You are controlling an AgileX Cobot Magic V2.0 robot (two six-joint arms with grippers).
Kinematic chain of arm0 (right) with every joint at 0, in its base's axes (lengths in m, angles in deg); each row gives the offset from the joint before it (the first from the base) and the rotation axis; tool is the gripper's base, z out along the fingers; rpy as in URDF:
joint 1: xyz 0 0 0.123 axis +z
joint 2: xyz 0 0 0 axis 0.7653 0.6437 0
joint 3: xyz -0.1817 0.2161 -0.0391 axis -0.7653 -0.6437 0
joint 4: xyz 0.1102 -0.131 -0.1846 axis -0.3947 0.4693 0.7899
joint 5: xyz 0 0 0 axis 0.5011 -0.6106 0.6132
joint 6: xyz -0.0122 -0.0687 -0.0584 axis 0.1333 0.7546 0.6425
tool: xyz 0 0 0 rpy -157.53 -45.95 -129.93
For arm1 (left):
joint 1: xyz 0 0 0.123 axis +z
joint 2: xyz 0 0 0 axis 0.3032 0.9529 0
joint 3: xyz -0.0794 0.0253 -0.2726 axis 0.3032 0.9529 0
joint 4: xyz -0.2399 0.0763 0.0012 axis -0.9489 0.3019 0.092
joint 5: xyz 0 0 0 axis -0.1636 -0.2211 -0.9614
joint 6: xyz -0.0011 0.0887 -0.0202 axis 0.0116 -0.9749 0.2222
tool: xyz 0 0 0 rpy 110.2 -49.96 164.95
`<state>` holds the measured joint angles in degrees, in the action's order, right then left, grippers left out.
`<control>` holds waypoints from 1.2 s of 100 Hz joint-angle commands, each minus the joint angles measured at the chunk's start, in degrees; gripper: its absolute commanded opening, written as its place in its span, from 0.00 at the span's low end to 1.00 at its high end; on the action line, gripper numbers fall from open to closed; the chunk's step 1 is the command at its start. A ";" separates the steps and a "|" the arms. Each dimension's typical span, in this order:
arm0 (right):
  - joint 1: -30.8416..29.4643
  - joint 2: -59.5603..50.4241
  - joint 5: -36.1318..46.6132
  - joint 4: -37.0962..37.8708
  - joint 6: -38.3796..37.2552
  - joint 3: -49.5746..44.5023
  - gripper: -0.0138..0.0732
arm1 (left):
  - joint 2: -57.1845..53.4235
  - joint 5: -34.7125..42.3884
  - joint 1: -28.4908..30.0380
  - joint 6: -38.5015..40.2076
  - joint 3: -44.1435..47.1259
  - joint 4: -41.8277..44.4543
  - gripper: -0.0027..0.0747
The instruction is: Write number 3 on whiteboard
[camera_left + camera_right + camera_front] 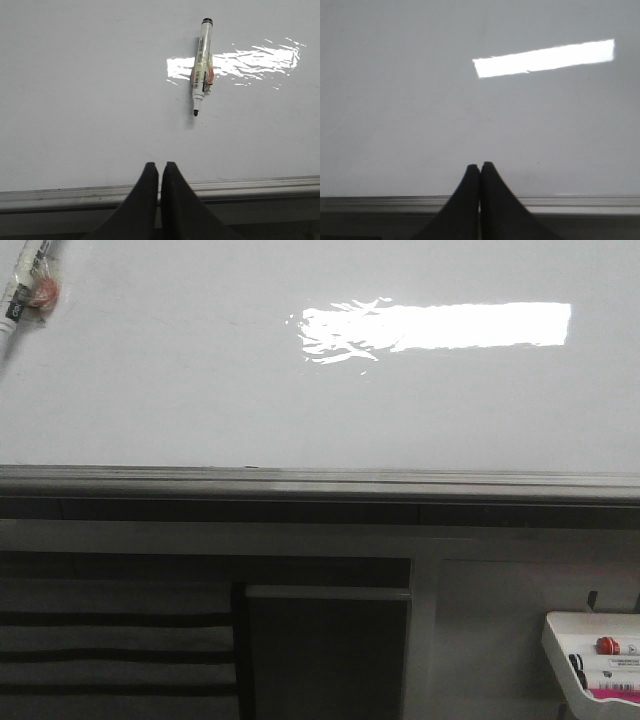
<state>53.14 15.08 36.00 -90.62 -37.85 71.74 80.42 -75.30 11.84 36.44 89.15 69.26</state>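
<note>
The whiteboard (200, 380) is a large glossy white board with a bright rectangular glare and a grey edge rail (320, 482). It also fills the left wrist view (75, 90) and the right wrist view (395, 100). No drawn number 3 shows on it. A white marker with a black tip (201, 65) lies on the board, uncapped, ahead of my left gripper (160, 166); it shows at the far left in the front view (25, 285). My left gripper is shut and empty over the rail. My right gripper (480, 166) is shut and empty over the rail.
A small white tray (560, 640) with markers hangs at the lower right below the board. Dark shelving and a cabinet front (320, 640) sit below the rail.
</note>
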 commanded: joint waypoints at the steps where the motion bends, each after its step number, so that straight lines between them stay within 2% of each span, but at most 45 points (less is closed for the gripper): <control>1: -0.40 -1.21 4.52 0.67 0.03 -1.28 0.07 | -1.68 4.18 -0.41 0.54 0.14 -0.11 0.01; 56: -0.40 -1.21 4.52 0.67 0.26 -1.28 0.07 | -1.68 4.18 -0.41 0.54 0.14 -0.11 0.01; 71: -0.40 -1.21 8.95 2.06 0.91 -1.28 0.07 | -1.68 5.13 -0.41 0.54 0.14 -0.11 0.01; 105: -0.40 -1.21 9.83 2.06 0.91 -1.28 0.07 | -1.68 5.33 -0.41 0.54 0.14 -0.11 0.01; 120: -0.40 -1.21 9.84 1.17 0.80 -0.75 0.07 | -1.68 7.69 -0.41 0.54 -0.22 -4.76 0.01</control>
<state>53.14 15.08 41.21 -89.45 -37.39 71.74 80.42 -74.14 11.84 36.44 89.15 67.85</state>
